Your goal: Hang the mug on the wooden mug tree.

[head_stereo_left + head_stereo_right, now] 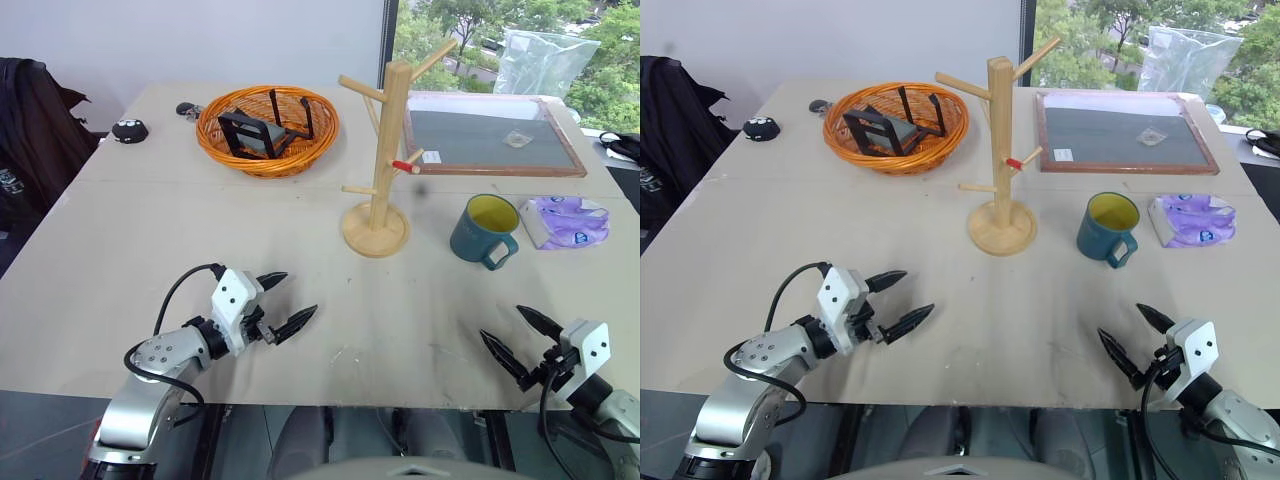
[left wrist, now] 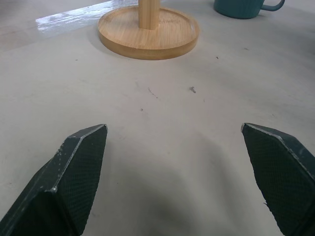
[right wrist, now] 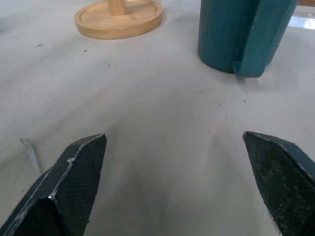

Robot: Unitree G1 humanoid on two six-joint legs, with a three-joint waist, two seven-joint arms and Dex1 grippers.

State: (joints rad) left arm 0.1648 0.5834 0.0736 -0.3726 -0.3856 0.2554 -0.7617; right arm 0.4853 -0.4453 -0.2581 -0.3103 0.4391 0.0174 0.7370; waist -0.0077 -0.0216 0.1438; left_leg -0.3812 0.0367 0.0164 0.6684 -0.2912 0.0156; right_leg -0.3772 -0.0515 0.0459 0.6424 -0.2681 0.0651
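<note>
With both claws spread and empty, the mug point(image 1: 484, 231) stands ahead of the right claw point(image 1: 521, 340), handle facing it, beside the wooden mug tree point(image 1: 381, 160); a careless reach could topple either.

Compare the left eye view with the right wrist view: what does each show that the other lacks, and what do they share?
Left eye view alone: the orange basket, framed board, purple pack, the left hand with fingers apart, and the mug tree's post and pegs. Right wrist view alone: the mug's ribbed wall up close. Shared: mug, tree base, table, and the open, empty right hand.
</note>
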